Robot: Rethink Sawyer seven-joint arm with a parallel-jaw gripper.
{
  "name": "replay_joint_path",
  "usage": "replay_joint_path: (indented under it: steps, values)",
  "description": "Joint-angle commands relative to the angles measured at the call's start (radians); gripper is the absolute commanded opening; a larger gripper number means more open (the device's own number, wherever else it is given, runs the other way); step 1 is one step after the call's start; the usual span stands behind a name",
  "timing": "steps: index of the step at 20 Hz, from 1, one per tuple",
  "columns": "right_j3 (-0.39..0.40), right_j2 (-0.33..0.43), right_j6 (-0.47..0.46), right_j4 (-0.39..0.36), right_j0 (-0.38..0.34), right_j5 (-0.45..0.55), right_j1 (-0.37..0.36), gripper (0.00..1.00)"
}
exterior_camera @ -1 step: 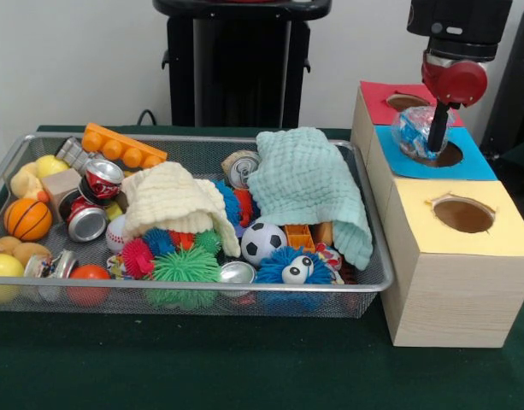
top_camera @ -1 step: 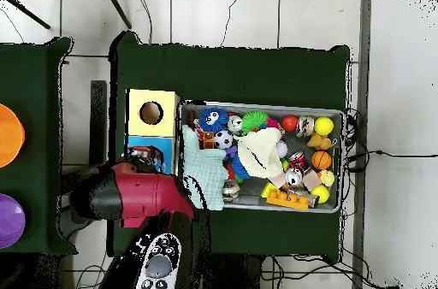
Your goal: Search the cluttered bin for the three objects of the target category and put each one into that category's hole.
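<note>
1. Over the blue hole (exterior_camera @ -1 step: 445, 155), your gripper (exterior_camera @ -1 step: 436, 137) hangs with a crumpled, clear and bluish object (exterior_camera @ -1 step: 418, 130), perhaps a squashed bottle, right at its tip. You cannot tell whether the jaws are clamped on it or already apart, because the object hides them.
2. Expect trouble at the rim. The bottle sits toward the hole's left edge and looks about as wide as the opening, so I judge it may catch on the rim and perch there instead of dropping through.
3. If it tips off, it may roll onto the red box (exterior_camera @ -1 step: 377, 101) beside it or fall between the boxes and the bin (exterior_camera @ -1 step: 366, 278).
4. Watch the cloths. The green cloth (exterior_camera @ -1 step: 311, 186) and the cream cloth (exterior_camera @ -1 step: 172, 201) cover much of the bin, so further targets may lie unseen beneath them.
5. Compare the views. From the front you see the bottle, the hole rim and the yellow box (exterior_camera @ -1 step: 467, 235) plainly.
6. From overhead the red arm (top_camera @ -1 step: 137, 193) covers most of the red box and part of the bottle, so you cannot check the drop there. It does show the yellow box (top_camera @ -1 step: 152, 113) and the whole bin (top_camera @ -1 step: 342, 132).
</note>
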Motion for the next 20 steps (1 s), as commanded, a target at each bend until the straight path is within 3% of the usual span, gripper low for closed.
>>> replay_joint_path:
  steps: [1,20]
  values:
    - [0.059,0.001,0.316,0.001,0.005,0.134,-0.024,0.0]
    - [0.043,-0.013,0.32,0.008,0.021,0.175,0.014,0.0]
